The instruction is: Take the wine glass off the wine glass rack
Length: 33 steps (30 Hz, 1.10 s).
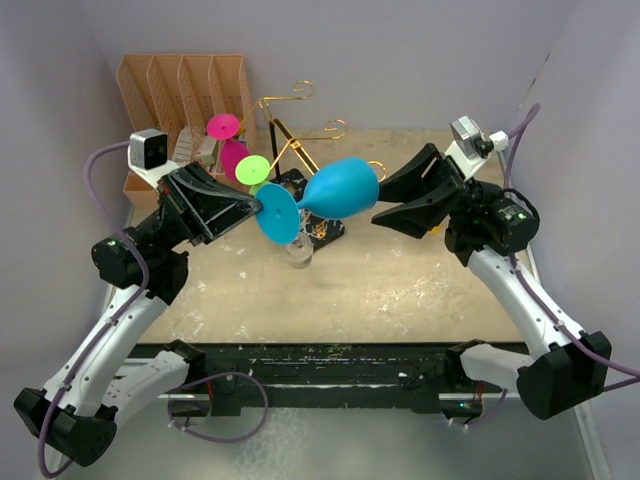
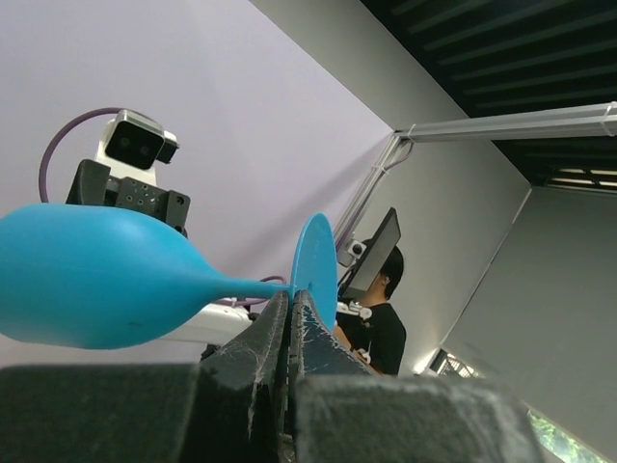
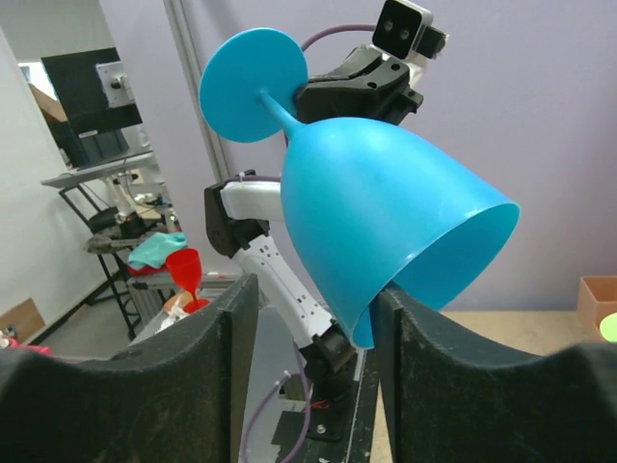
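Observation:
A blue wine glass [image 1: 340, 187] hangs on its side above the table, foot to the left, bowl mouth to the right. My left gripper [image 1: 262, 205] is shut on the edge of its foot [image 2: 313, 265]; the bowl [image 2: 87, 275] fills the left of the left wrist view. My right gripper [image 1: 380, 202] stands open at the bowl's mouth. In the right wrist view the rim of the glass [image 3: 386, 203] rests against one finger [image 3: 434, 367], and the other finger [image 3: 207, 376] stands apart from it. The gold wire wine glass rack [image 1: 285, 140] stands just behind the glass.
A pink glass [image 1: 230, 150] and a green foot [image 1: 252, 168] hang on the rack's left side. An orange slotted organiser [image 1: 185, 90] stands at the back left. A clear glass [image 1: 298, 250] sits on the table by the rack's black base [image 1: 325, 230].

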Each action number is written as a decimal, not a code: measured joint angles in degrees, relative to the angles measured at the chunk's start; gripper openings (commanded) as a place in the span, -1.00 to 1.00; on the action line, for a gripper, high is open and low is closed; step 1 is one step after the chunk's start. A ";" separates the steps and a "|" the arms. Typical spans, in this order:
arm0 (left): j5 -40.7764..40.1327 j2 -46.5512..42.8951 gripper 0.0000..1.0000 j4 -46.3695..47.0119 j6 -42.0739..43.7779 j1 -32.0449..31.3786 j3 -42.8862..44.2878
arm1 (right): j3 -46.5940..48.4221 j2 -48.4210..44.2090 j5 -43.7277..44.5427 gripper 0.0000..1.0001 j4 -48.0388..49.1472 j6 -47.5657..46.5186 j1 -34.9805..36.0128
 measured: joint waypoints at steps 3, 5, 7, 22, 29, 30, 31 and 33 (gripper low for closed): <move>-0.07 0.17 -0.97 0.04 0.00 0.00 -0.57 | 0.00 0.83 0.13 -0.27 0.79 0.68 0.59; -0.15 0.28 -0.97 0.28 -0.02 0.00 -1.05 | 0.00 1.14 0.17 -0.53 1.53 1.25 0.68; -0.20 0.28 -0.96 0.66 -0.04 0.00 -1.51 | 0.00 1.16 0.26 -1.00 2.12 1.81 0.72; -5.07 -10.23 0.60 -28.85 16.92 0.00 -2.64 | 6.05 -0.90 -0.92 -1.00 -8.94 -5.86 -0.13; -21.20 -21.44 0.49 -61.92 36.87 0.00 7.41 | 25.07 -3.61 20.17 -1.00 -57.68 -37.16 -1.20; -23.21 -21.99 0.48 -65.37 39.28 0.00 9.03 | 29.16 -3.37 26.49 -1.00 -64.98 -41.33 -1.25; -24.74 -22.10 0.48 -67.95 41.05 0.00 10.27 | 32.68 -2.89 32.48 -1.00 -70.88 -44.85 -1.29; -27.69 -21.77 0.46 -73.77 45.03 0.00 12.76 | 38.95 -1.09 44.04 -1.00 -81.09 -50.27 -1.33</move>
